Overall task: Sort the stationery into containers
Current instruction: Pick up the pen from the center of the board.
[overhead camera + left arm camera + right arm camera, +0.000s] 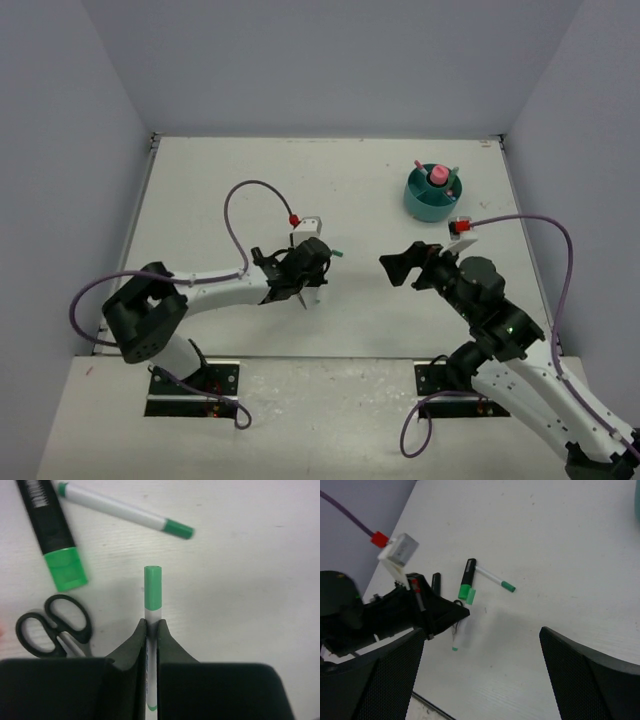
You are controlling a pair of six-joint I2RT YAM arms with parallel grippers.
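My left gripper (152,626) is shut on a thin white pen (152,594) with a green cap, low over the table; the top view shows this gripper (300,277) left of centre. Just beyond it lie a second white pen with a green cap (125,509), a black and green highlighter (56,536) and black-handled scissors (54,628). My right gripper (405,266) hangs open and empty over the middle of the table, its wide fingers (370,677) framing the left gripper (432,614) and the held pen (458,639). The teal organizer (430,205) stands at the back right.
A pink-capped bottle (438,175) and a few upright pens stand inside the organizer. Grey walls close the table in on three sides. The left arm lies stretched low across the table's left half, its purple cable arching above it.
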